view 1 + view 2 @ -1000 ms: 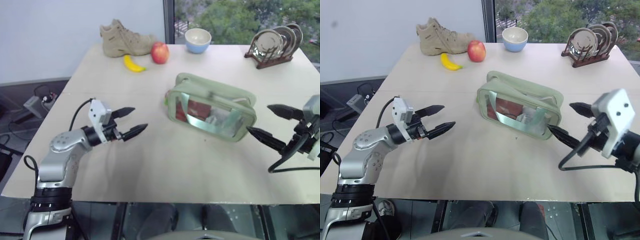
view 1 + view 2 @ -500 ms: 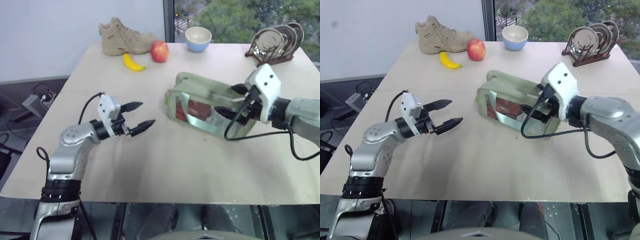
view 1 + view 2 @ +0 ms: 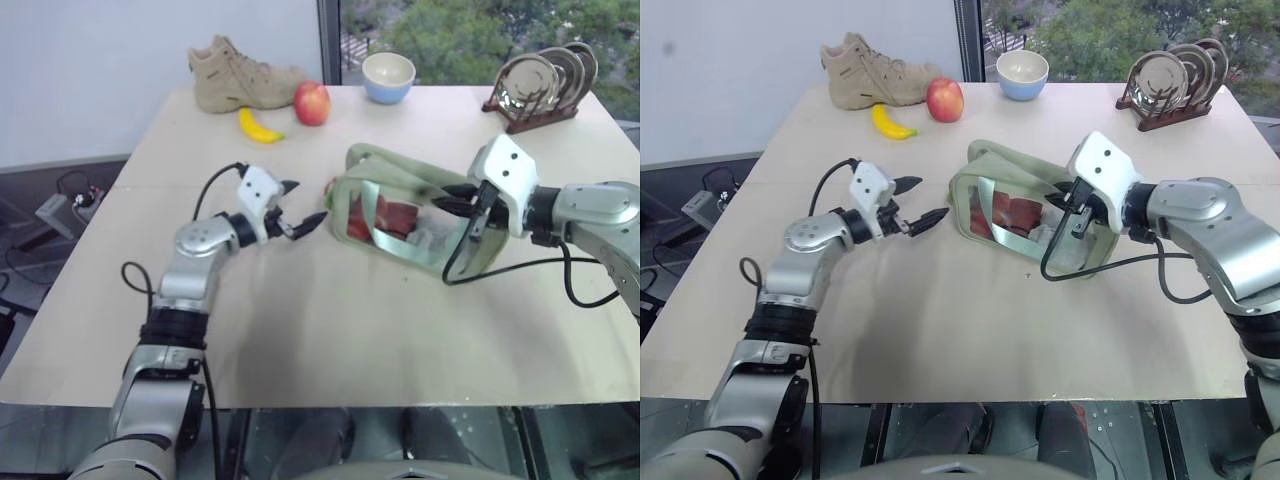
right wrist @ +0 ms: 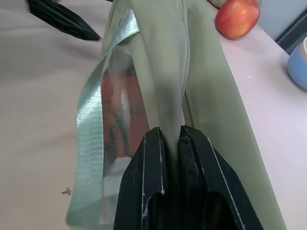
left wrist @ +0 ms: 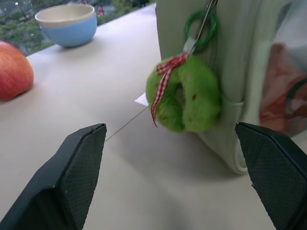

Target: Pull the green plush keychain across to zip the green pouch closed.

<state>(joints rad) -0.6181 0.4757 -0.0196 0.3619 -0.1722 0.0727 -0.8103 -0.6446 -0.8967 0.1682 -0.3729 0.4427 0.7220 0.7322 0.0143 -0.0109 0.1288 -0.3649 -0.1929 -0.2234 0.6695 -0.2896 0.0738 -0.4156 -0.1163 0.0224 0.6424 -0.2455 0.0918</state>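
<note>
A: What do the arms look like?
B: Silver-grey rounded shells with black joint rings, each wrist carrying a white angular camera block.
A: Cables?
B: A black one loops from each block. The left gripper and right gripper have tapered black fingers, finely textured.

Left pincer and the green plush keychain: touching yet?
Apart. In the left wrist view the green plush keychain hangs against the green pouch with bare table between it and both open fingers of the left pincer.
</note>
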